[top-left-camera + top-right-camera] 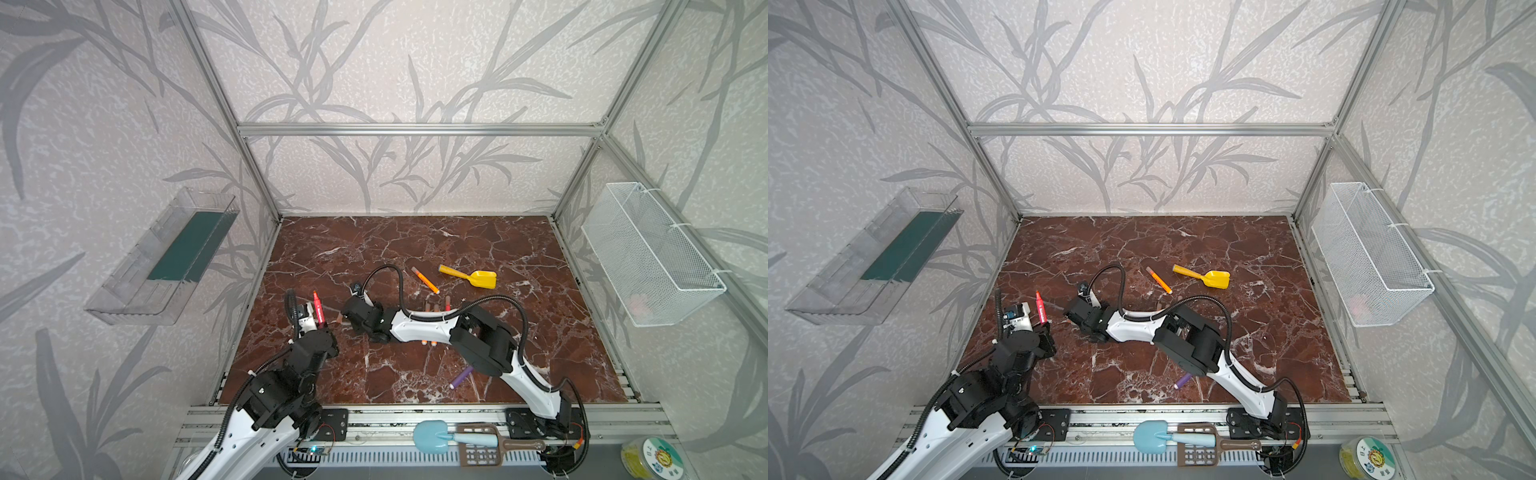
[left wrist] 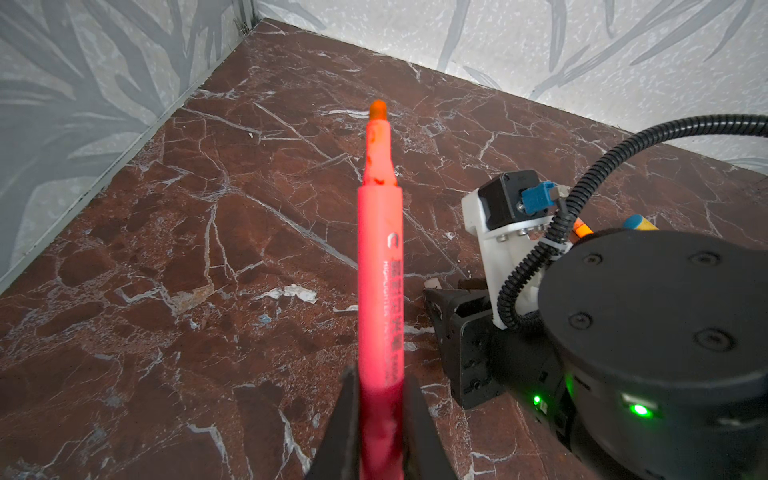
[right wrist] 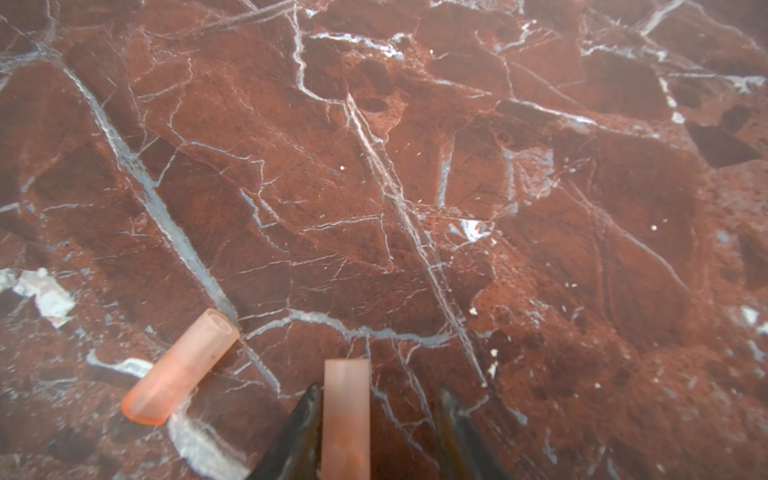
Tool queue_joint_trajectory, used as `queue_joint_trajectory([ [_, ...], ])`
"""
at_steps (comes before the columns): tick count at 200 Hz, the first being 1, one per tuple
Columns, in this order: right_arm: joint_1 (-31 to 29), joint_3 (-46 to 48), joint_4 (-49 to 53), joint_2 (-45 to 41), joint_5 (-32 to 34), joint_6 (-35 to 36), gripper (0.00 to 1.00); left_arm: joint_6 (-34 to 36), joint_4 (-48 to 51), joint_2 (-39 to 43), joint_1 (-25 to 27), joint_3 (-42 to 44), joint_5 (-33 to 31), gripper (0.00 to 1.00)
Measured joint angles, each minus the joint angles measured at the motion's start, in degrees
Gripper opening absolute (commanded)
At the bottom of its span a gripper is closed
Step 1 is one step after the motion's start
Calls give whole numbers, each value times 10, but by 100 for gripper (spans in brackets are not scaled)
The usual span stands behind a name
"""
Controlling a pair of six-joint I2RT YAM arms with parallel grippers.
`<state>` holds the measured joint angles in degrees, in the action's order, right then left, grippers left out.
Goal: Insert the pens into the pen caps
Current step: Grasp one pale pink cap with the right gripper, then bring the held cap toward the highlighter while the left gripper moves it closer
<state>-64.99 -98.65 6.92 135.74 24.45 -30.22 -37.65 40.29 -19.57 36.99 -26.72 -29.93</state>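
**A:** Red-brown marble, glossy and white-veined: that is the bench (image 3: 540,208) under your right tool (image 3: 378,390). What lies between its jaws?

**B:** A cap (image 3: 347,407), a stubby tube of translucent pinkish plastic lying flat on the bench. Your jaws stand apart around it. One finger touches its side and the other stands clear of it.

**A:** And next to that?

**B:** A second cap (image 3: 180,368) of the same frosted pink, open at the end. It lies slanted just outside the touching finger.

**A:** Your left tool (image 2: 380,374)?

**B:** It is clamped on the red-pink pen (image 2: 380,266). The barrel is smooth and round with pale print along it, and it steps down to a narrow neck and a blunt orange tip. The tip points away from the tool, clear of the bench.

**A:** Other pens?

**B:** In a top view an orange pen (image 1: 424,280) lies beyond your right tool, well apart. A purple pen (image 1: 461,377) lies back by that arm's elbow, partly hidden.
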Motion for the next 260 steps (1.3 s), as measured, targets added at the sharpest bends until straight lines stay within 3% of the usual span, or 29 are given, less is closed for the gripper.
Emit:
queue_joint_trajectory([
  [49, 0, -35, 23, 17, -7, 1, 42, 0, 0, 0, 0, 0, 0, 0],
  [151, 3, -68, 39, 35, -14, 0, 22, 0, 0, 0, 0, 0, 0, 0],
  [221, 25, 62, -42, -38, -16, -5, 18, 5, -5, -13, 0, 0, 6, 0],
  [260, 46, 150, -88, -126, -35, -20, 18, 41, -71, -62, 0, 10, 88, 0],
])
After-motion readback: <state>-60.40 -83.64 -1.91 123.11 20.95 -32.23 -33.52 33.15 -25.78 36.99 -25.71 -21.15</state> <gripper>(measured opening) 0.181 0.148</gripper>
